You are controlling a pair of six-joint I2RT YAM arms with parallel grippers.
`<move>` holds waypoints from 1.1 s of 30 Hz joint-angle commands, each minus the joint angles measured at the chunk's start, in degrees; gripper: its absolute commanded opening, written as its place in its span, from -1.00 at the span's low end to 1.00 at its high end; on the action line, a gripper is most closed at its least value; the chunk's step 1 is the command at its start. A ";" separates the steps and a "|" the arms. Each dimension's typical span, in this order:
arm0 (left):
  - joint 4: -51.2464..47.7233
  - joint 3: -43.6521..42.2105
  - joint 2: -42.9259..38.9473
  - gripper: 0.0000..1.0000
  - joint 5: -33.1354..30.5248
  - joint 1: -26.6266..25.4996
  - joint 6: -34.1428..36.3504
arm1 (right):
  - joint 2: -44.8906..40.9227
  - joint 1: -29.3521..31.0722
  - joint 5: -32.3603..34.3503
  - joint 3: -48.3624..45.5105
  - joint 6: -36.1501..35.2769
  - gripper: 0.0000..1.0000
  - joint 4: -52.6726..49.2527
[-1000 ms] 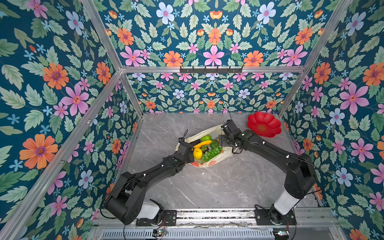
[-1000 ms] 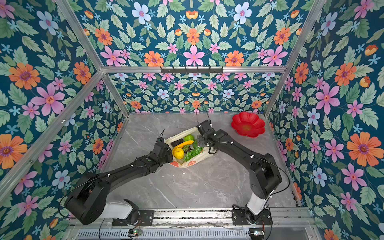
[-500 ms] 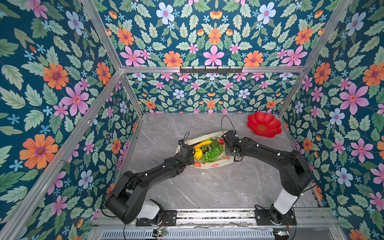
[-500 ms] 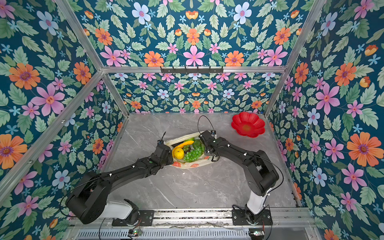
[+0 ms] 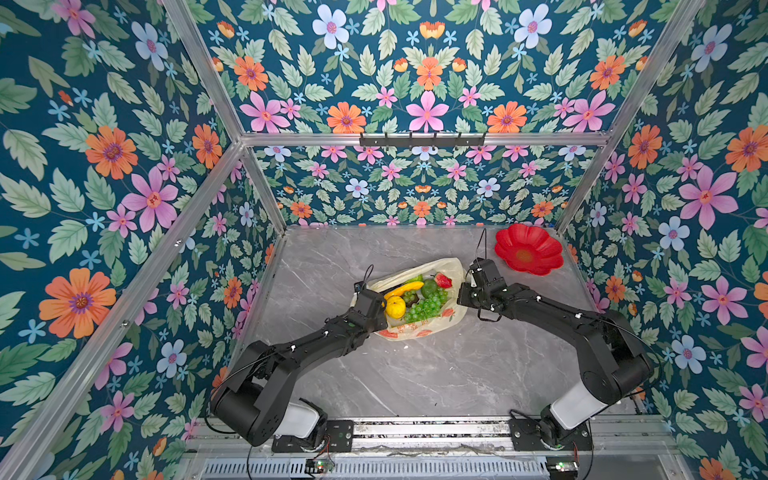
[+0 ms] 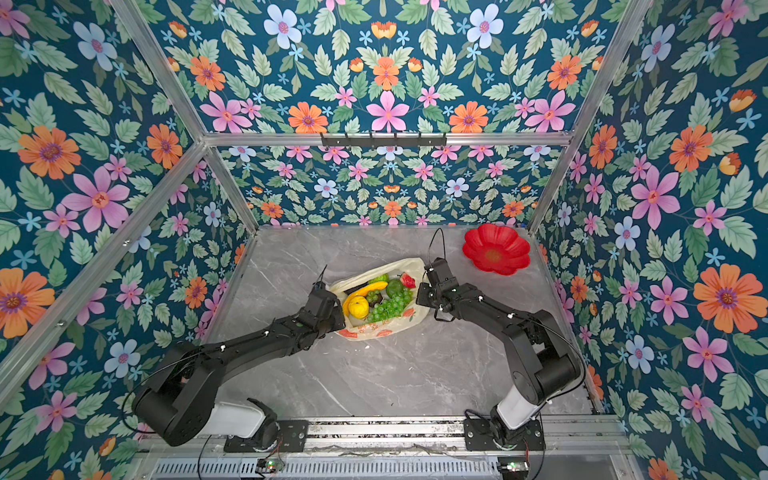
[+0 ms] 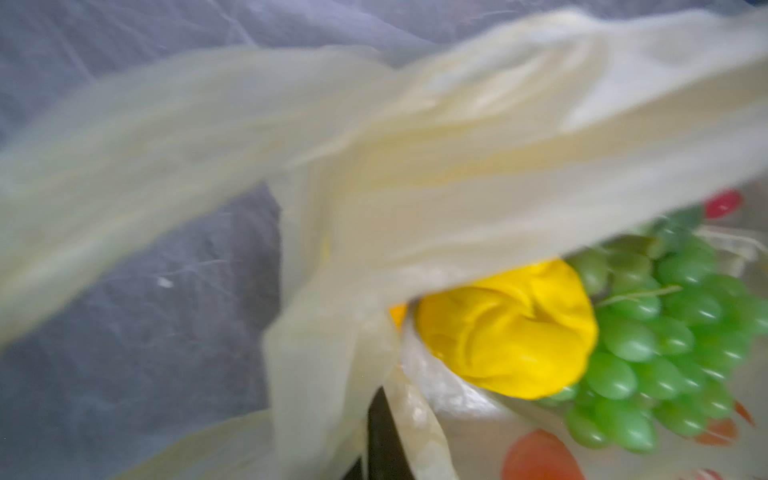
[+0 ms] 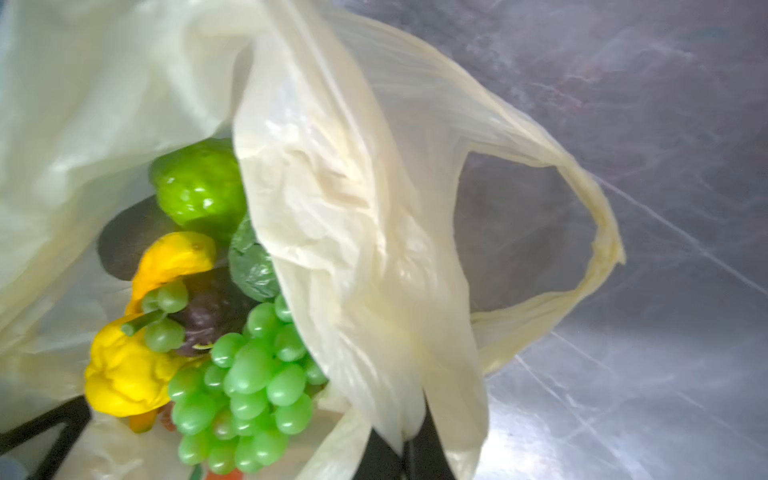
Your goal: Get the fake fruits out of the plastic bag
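Rims of the plastic bag [image 5: 415, 328], which lies in the middle of the table [image 5: 415, 382], are pinched on opposite sides by the closed left gripper [image 5: 377, 306] and right gripper [image 5: 461, 294] (film bunched between the fingers), with the fake fruits [image 5: 419, 299] inside, bare surface toward the near edge, and the red plate [image 5: 528, 249] well apart by the far-right corner.

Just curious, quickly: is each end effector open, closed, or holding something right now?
Left end effector: closed, pinching the plastic bag at one edge.
Right end effector: closed, pinching the plastic bag at the opposite edge.

Likely a lab rig: aluminium frame [image 5: 299, 139], floral wall panels [image 5: 428, 62].
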 commanded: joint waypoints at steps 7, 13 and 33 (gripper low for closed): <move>-2.83 -2.12 -4.92 0.23 -3.12 -3.78 1.07 | -0.10 -2.54 -3.54 -0.65 -0.01 -1.00 4.12; -8.39 -2.92 -14.05 0.40 -9.20 -6.65 0.54 | -0.88 -2.86 -3.64 -0.69 -0.87 -1.00 3.71; -16.51 27.44 15.24 0.86 -26.86 -3.37 27.04 | -1.75 -2.88 -2.95 -0.48 -3.83 -1.00 1.27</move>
